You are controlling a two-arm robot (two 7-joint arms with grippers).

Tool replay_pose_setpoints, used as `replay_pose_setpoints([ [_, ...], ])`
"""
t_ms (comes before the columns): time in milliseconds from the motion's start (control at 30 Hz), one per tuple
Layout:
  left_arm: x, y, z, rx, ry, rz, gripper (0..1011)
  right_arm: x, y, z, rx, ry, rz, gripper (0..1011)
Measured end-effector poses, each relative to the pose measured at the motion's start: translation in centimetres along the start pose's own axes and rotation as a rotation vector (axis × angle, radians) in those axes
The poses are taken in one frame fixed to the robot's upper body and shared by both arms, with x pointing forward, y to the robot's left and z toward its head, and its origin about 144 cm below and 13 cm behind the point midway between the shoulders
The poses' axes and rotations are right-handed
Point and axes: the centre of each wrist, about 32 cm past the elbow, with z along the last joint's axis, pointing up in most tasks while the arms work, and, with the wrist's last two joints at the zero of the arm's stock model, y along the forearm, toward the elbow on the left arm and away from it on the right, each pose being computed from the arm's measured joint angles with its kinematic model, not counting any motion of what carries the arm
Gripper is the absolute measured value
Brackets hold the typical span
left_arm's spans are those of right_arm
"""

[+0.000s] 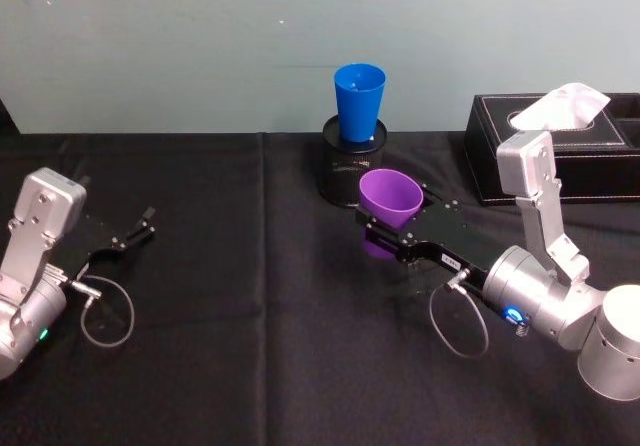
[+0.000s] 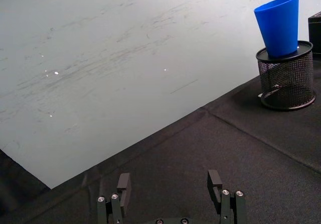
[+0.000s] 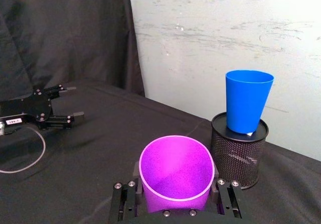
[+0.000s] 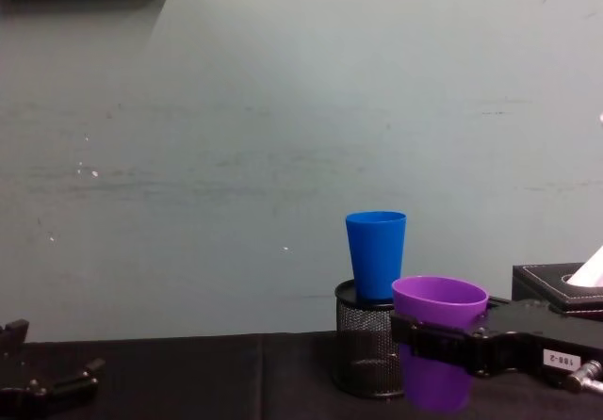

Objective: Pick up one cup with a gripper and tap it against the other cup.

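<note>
My right gripper is shut on the purple cup, one finger on each outer side of its body, and holds it upright. The blue cup stands on top of a black mesh holder by the back wall, just behind the purple cup. The two cups are apart, and the blue cup sits higher. My left gripper is held open above the black cloth at the far left, with nothing between its fingers.
A black tissue box with a white tissue stands at the back right, behind my right arm. Black cloth covers the table up to a pale wall. A loose cable loops beside each wrist.
</note>
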Motion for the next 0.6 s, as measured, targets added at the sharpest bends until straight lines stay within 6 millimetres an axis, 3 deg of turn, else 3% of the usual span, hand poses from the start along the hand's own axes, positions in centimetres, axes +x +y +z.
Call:
replay_pose_setpoints([
  [600,0.0,0.0,0.0,0.0,0.0,0.0,1000,0.07,0.05,0.11,-0.001,-0.001,0.001,723],
])
